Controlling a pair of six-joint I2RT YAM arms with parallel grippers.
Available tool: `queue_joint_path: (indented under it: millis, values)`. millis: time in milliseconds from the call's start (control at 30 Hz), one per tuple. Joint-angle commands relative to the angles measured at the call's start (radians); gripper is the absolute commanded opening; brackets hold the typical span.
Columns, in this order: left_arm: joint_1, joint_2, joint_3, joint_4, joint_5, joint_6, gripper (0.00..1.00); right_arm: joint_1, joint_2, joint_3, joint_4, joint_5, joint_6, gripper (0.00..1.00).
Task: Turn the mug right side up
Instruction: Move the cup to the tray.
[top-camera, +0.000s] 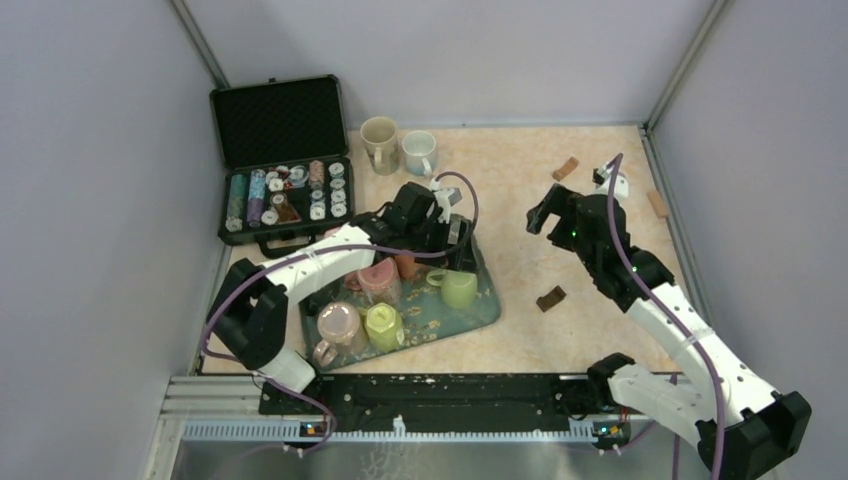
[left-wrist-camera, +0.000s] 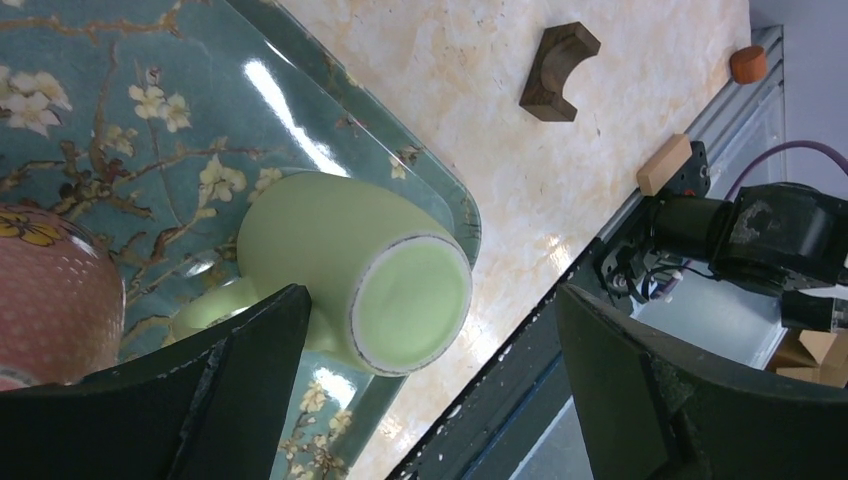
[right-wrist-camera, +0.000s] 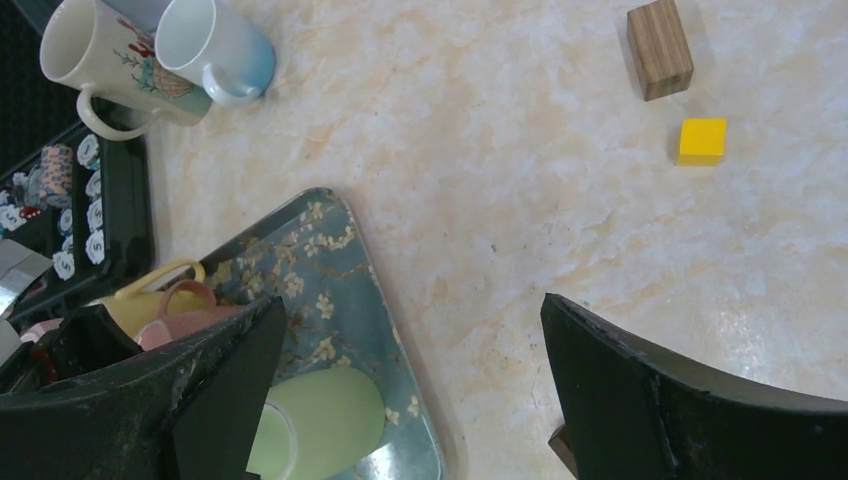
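**Item:** mug (left-wrist-camera: 360, 270), pale green glazed ceramic

**Position:** mouth down on the tray (top-camera: 486, 312), at the tray's 3 o'clock end in the top view and close to the rim. The base (left-wrist-camera: 412, 305) faces up, with an unglazed ring around its edge. The handle (left-wrist-camera: 205, 315) points to about 9 o'clock in the top view, toward the pink mug (top-camera: 380, 281). That mug is near and appears not to touch.

**Handling (judged):** rigid and brittle, with some weight to it. The glaze looks smooth and is probably slippery against hard fingers. The tray under it is glossy too, so a nudge may slide the mug rather than lift it. A drop onto the surface (top-camera: 560, 180) or a knock against its neighbours could chip or crack it.

**Where to take hold (judged):** across the body, about midway between base and mouth, with the fingers on the two sides clear of the handle. The rim cannot be pinched while the mouth is down. The handle is a thinner hold and likelier to twist.

**Left end effector** (left-wrist-camera: 430, 295)**:** jaws fully apart and holding nothing. It is poised over the mug with a finger to either side, and no contact is visible.

**Right end effector** (right-wrist-camera: 412, 305)**:** jaws fully apart and empty. It hangs over bare surface at 3 o'clock of the tray, well apart from the mug
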Motion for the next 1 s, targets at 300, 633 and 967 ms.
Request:
queue_joint_path:
  millis: [300,633,967]
  values:
    - [-0.033,-0.128,-0.102,-0.01,0.039,0.024,0.98,-0.006,-0.047,-0.039,-0.014,-0.043,0.008,0.99]
    - [-0.103,-0.179,-0.162,-0.034,0.008,0.019,0.99,-0.004,-0.085,-0.062,-0.03,-0.052,0.017,0.99]
    - [-0.187,-0.189,-0.151,-0.134,-0.112,0.06,0.94,-0.004,-0.113,-0.084,-0.031,-0.056,0.023,0.99]
